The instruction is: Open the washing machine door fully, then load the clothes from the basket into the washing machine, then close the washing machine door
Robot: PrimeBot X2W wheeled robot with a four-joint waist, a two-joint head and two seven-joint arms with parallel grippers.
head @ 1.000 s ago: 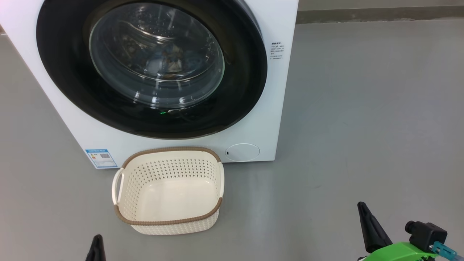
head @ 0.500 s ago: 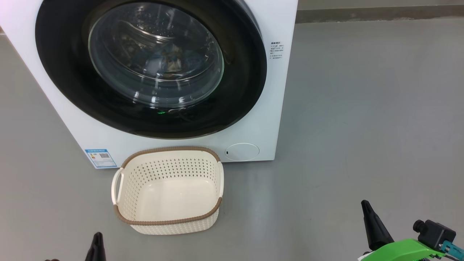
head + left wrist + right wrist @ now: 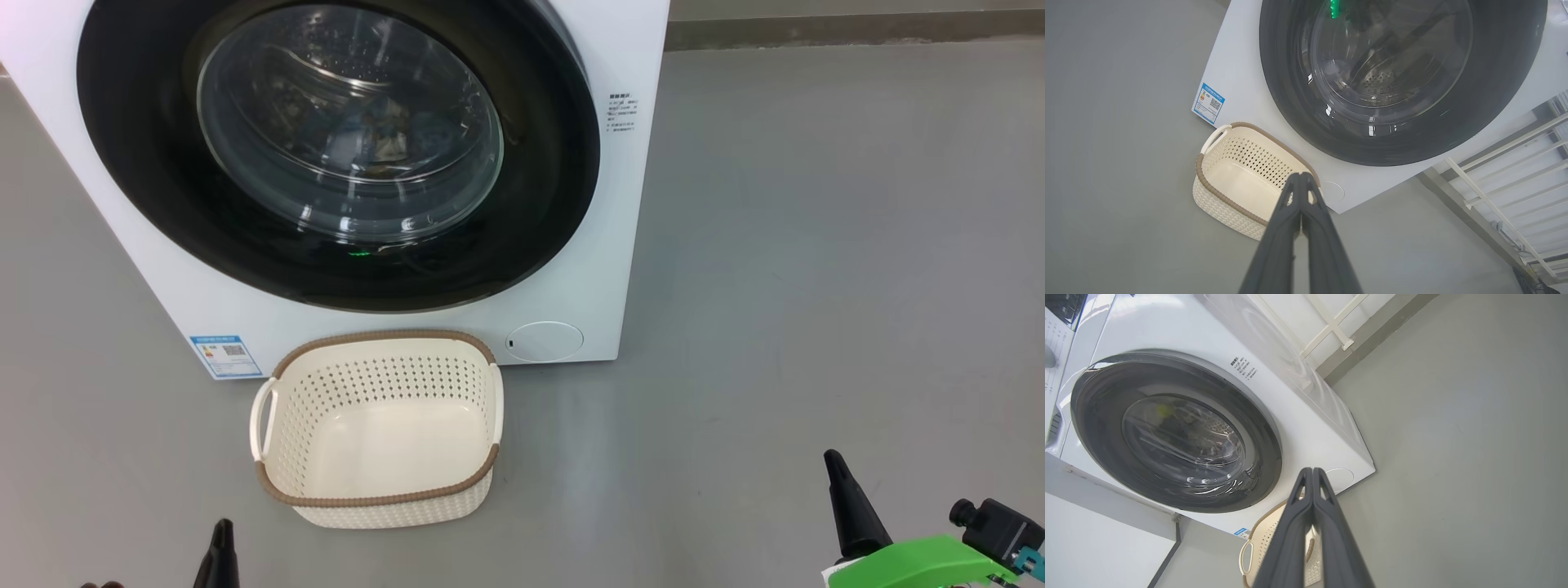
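We've got the washing machine door [image 3: 347, 131] shut flush on the washing machine [image 3: 620, 245], and the basket [image 3: 375, 500] on the floor [image 3: 816, 245] just beside the machine's front bottom edge. Loads of bare floor off its right side. Our left gripper [image 3: 1301, 175] and right gripper [image 3: 1312, 470] are both pinched together, holding nothing.

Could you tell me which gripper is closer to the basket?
Left. In the head view the left gripper is just off the near-left corner of the basket, apart from it; the right gripper is far out to its right.
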